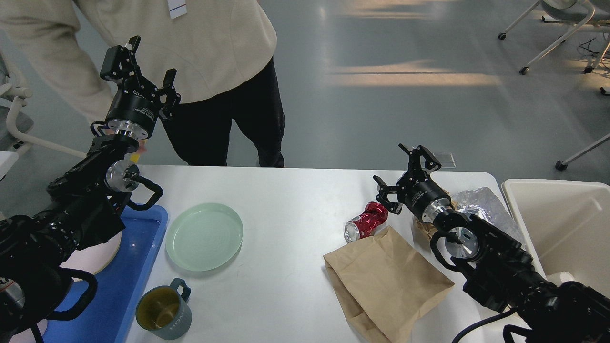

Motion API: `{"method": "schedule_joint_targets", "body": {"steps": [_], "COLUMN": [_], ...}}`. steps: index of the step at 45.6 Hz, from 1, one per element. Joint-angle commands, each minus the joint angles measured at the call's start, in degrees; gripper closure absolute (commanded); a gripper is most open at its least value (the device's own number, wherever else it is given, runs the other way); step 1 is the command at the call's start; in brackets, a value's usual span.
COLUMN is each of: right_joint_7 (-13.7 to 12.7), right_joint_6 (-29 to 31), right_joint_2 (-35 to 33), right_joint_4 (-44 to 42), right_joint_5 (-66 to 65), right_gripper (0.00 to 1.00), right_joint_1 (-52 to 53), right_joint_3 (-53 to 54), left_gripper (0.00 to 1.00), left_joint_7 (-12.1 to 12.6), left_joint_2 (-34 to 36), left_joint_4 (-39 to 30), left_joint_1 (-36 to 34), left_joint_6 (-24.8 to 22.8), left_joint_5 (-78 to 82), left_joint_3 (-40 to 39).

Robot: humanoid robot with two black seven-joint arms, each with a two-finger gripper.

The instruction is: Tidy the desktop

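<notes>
Desktop (286, 200) fills the lower view, cluttered: bin (562, 224) at right edge, tray (143, 267) left, paper bag (386, 281), plate (204, 237), mug (164, 312), crushed can (366, 220). Left gripper (139, 66) raised, open, empty; right gripper (405, 174) open above can. Risk: dented can may slip or roll if gripped.

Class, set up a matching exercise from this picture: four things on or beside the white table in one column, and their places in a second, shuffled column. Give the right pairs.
Things:
1. Round pale green plate
2. Crushed red drink can
3. Grey-green mug with handle
4. Crumpled silver foil

Places:
A. Beside the cream bin
B. Touching the brown paper bag's far edge
C. Just right of the blue tray
D. Near edge of the white desktop, below the plate

Pairs: 1-C, 2-B, 3-D, 4-A
</notes>
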Motion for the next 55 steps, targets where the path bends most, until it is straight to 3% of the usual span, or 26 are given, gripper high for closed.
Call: {"method": "schedule_joint_targets", "body": {"steps": [1, 36, 49, 55], "right_joint_7": [0.0, 0.0, 0.0, 0.0], "right_joint_6": [0.0, 0.0, 0.0, 0.0], "right_joint_2": [0.0, 0.0, 0.0, 0.0], "right_joint_4": [0.0, 0.0, 0.0, 0.0], "right_joint_5": [0.0, 0.0, 0.0, 0.0], "right_gripper": [0.00, 0.00, 0.00, 0.00], "right_joint_1": [0.1, 0.0, 0.1, 0.0], "right_joint_3": [0.0, 0.0, 0.0, 0.0], "left_gripper": [0.04, 0.04, 0.04, 0.04], "left_joint_7": [0.0, 0.4, 0.5, 0.6], "left_joint_2": [-0.2, -1.2, -1.0, 0.3], "left_joint_4": [-0.1, -0.2, 0.0, 0.2], "left_joint_1": [0.1, 1.9, -1.7, -6.1], "left_joint_6": [0.0, -0.1, -4.0, -3.5], "left_joint_5": [0.0, -0.1, 0.5, 1.0], "left_joint_3": [0.1, 0.1, 1.1, 9.6]}}
